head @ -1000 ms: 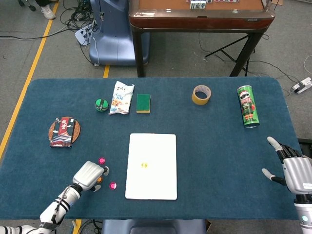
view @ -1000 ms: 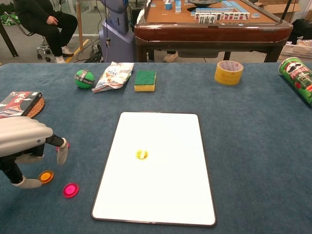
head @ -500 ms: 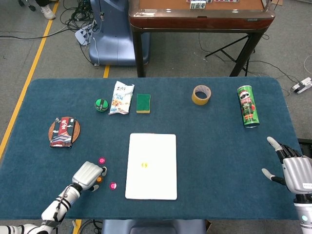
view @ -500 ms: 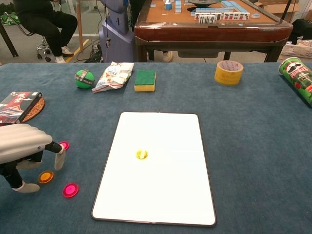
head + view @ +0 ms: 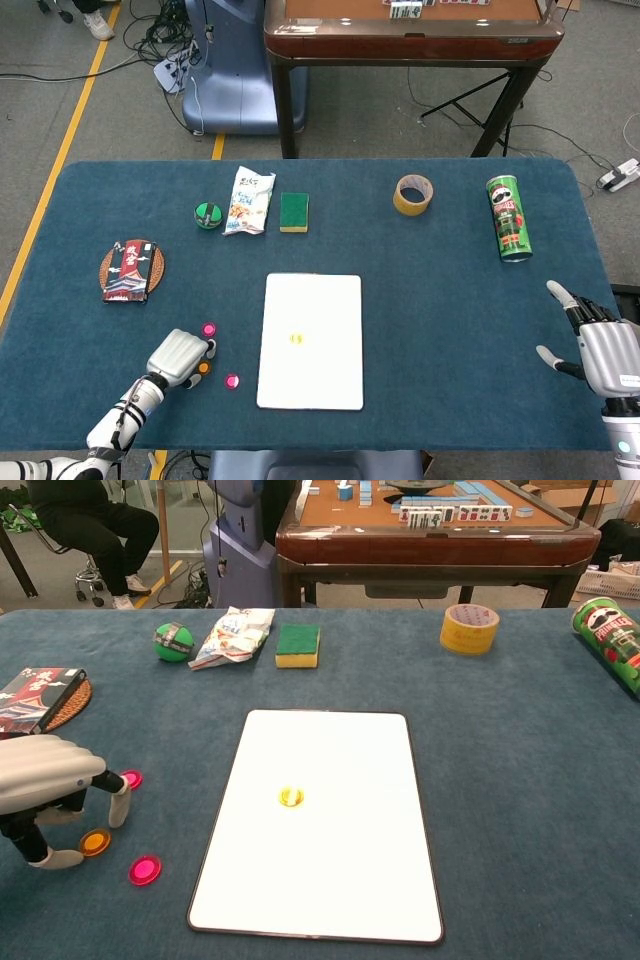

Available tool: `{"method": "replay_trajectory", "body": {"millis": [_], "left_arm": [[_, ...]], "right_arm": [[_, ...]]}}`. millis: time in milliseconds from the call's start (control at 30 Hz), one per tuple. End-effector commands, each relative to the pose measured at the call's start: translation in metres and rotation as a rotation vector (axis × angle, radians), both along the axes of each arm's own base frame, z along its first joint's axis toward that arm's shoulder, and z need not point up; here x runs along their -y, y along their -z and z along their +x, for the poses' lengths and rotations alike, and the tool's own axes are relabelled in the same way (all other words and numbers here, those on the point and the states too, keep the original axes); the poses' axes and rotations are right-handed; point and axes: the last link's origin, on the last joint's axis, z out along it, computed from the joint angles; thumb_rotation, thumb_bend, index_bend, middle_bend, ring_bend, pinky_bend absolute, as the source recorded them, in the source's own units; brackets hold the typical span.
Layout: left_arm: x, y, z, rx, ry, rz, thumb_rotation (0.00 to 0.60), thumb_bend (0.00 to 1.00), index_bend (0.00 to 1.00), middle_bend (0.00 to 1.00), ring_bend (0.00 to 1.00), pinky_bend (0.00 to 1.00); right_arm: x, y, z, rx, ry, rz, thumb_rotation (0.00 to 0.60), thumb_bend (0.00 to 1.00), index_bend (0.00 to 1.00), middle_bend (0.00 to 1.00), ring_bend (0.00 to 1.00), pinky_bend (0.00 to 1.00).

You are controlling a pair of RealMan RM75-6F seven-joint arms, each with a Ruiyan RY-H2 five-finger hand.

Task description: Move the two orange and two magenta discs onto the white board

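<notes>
A white board lies flat at the table's front middle, with one orange disc on it. Left of the board, on the blue cloth, lie a magenta disc, an orange disc and a second magenta disc. My left hand hovers over the loose orange disc, fingers arched down and apart, holding nothing. My right hand hovers at the table's right front edge, fingers spread, empty.
Along the back stand a green ball, a snack packet, a green sponge, a tape roll and a lying green can. A card box on a woven coaster sits at the left.
My left hand has drawn slightly back and left, uncovering the upper magenta disc. The discs and the right hand have not moved.
</notes>
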Motion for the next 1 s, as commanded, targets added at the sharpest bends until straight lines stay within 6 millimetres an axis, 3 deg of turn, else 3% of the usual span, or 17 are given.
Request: {"method": "replay_trajectory", "body": {"millis": [33,1000], "left_arm": [[0.0007,-0.0013,-0.0008,0.002,-0.003,0.003,0.600,0.27,0.53,1.00,1.00,1.00],[0.0022,0.0043,0.0013,0.012,0.006,-0.004,0.600,0.27,0.58,1.00,1.00,1.00]], "right_arm": [[0.0001,0.0000,-0.0001,0.000,0.001,0.000,0.600,0.00,0.13,0.26,0.26,0.38],[0.0005,0.0006,-0.0001,-0.002,0.001,0.003,0.600,0.00,0.13,0.26,0.26,0.38]]}}
